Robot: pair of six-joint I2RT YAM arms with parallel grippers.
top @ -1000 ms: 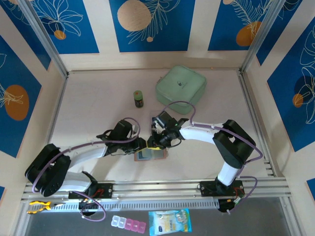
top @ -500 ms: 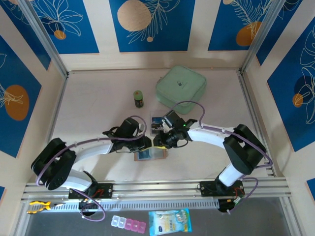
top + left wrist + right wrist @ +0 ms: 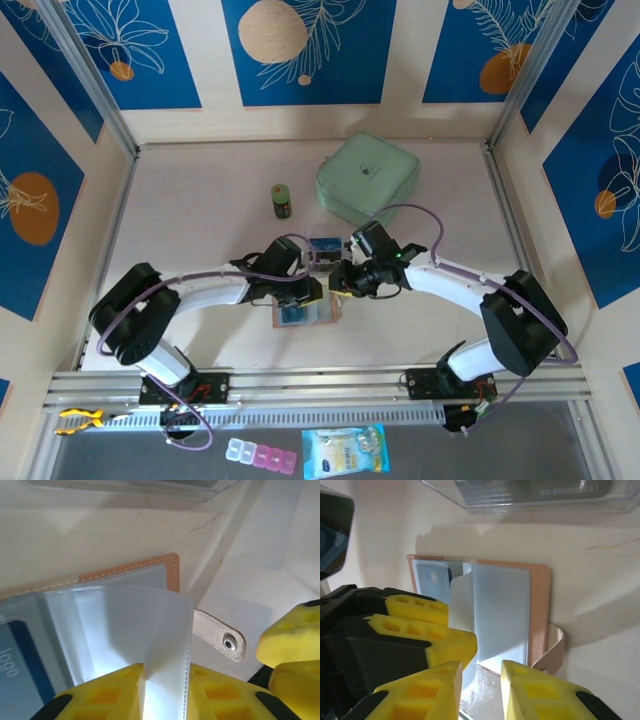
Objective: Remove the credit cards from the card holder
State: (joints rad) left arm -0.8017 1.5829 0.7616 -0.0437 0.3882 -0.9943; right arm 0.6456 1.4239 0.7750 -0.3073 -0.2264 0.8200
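The card holder lies open on the table, tan leather with clear pockets and a snap tab. My left gripper is part open around one clear pocket leaf and holds it up off the holder. A blue credit card sits in a pocket to the left. My right gripper is at the holder's edge, beside the left gripper's fingers. It is part open.
A clear plastic box with a card inside lies just behind the holder. Farther back stand a small green bottle and a mint-green zip case. A pill organiser and a sachet lie in front of the arm bases.
Both grippers have shifted to the right over the holder, and the left arm has stretched out further. The clear box behind, covered by the right gripper a second ago, now shows.
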